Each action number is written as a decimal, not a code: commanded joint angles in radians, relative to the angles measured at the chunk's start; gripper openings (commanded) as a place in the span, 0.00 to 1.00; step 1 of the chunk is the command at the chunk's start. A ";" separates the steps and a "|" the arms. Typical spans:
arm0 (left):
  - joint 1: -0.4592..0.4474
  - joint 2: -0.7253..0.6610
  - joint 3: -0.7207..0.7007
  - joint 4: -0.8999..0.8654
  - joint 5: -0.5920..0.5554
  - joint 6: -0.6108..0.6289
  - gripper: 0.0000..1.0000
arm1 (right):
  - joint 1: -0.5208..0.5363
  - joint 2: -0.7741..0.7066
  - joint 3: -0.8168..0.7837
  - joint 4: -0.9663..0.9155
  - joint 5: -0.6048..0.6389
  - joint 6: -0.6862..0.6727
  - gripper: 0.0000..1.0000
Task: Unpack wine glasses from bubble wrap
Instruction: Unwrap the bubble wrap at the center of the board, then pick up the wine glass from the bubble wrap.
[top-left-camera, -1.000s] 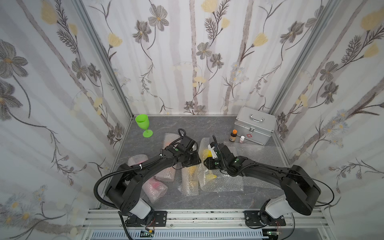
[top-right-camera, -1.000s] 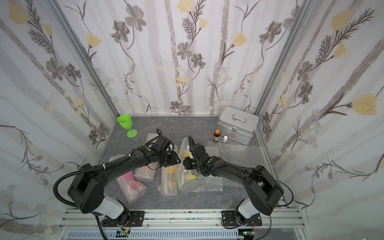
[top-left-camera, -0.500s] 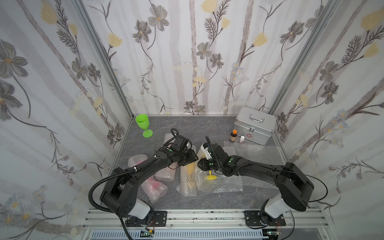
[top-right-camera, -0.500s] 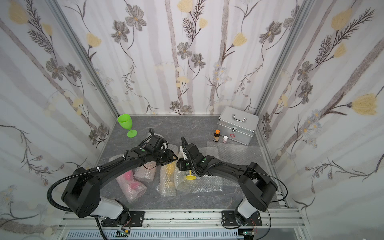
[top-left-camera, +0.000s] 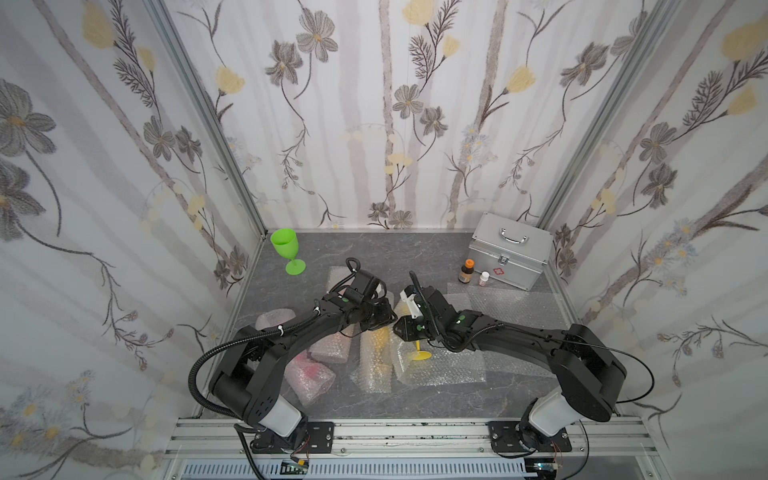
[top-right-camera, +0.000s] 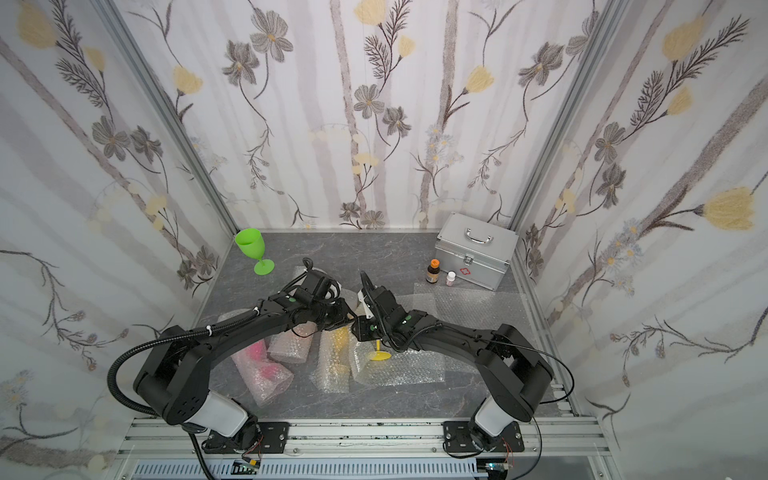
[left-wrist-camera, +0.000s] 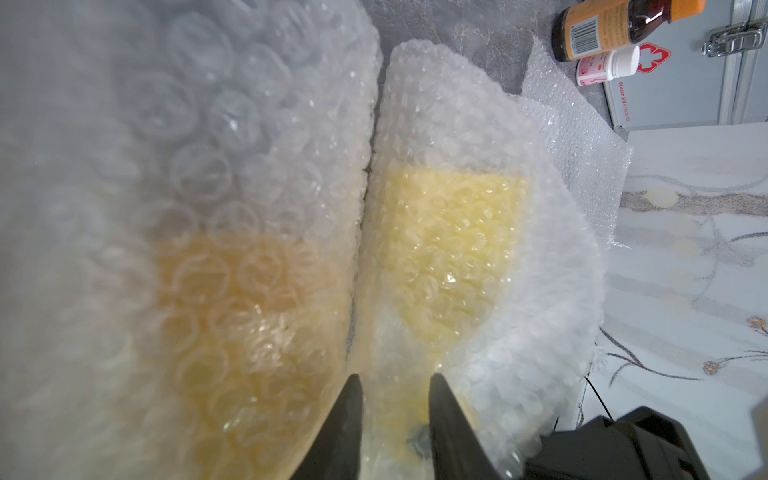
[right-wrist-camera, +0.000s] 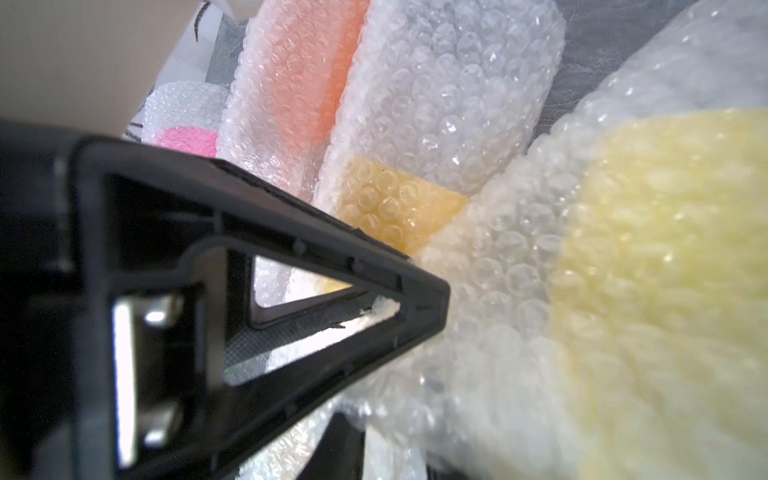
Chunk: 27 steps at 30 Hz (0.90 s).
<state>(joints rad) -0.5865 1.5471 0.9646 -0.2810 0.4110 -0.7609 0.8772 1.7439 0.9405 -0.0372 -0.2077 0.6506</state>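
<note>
Status as read from my remote station.

**Unwrapped item.** The lime green goblet (top-left-camera: 288, 251) stands upright and bare in the far left corner of the counter (top-left-camera: 374, 253).

**Item being handled.** The yellow goblet (top-left-camera: 421, 354) is near the middle of the counter. Its foot and stem are bare above a spread-out piece of bubble wrap (top-left-camera: 449, 368). Its bowl is covered by wrap and sits under the right pincer (top-left-camera: 400, 329).

**Pincer state.**
- The left pincer (left-wrist-camera: 395, 380): in the left wrist view its two fingers (left-wrist-camera: 351, 415) stand a narrow gap apart, with the yellow goblet's wrap between them. I cannot tell whether they pinch it.
- The right pincer: in the right wrist view one finger (right-wrist-camera: 424, 299) has its tip against the wrap over the yellow bowl. The second finger is hidden, so I cannot tell whether this pincer is clamped or apart.

**Wrapped items**, listed from the yellow goblet toward the left edge:
- the amber-yellow goblet (top-left-camera: 376, 343), its roll touching the yellow one's wrap
- the orange goblet (right-wrist-camera: 307, 83)
- the hot pink goblet (top-left-camera: 309, 374), closest to the near edge

**Other objects.** A flat sheet (top-left-camera: 511, 301) of wrap lies toward the right edge. Beyond it a silver case (top-left-camera: 509, 249) occupies the far right corner, with a brown bottle (top-left-camera: 466, 271) and a white bottle (top-left-camera: 484, 278) just beside the case.
</note>
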 joint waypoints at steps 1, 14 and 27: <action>0.001 0.005 -0.003 0.014 -0.017 0.001 0.22 | 0.000 -0.023 0.001 -0.007 0.021 -0.009 0.27; 0.002 0.008 -0.025 0.019 -0.032 0.009 0.13 | -0.061 -0.236 -0.134 -0.092 0.064 0.019 0.35; 0.008 -0.010 -0.034 0.020 -0.033 0.006 0.13 | -0.096 -0.210 -0.269 0.034 0.011 0.079 0.33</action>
<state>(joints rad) -0.5816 1.5455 0.9348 -0.2764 0.3923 -0.7589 0.7803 1.5074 0.6724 -0.0990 -0.1638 0.6983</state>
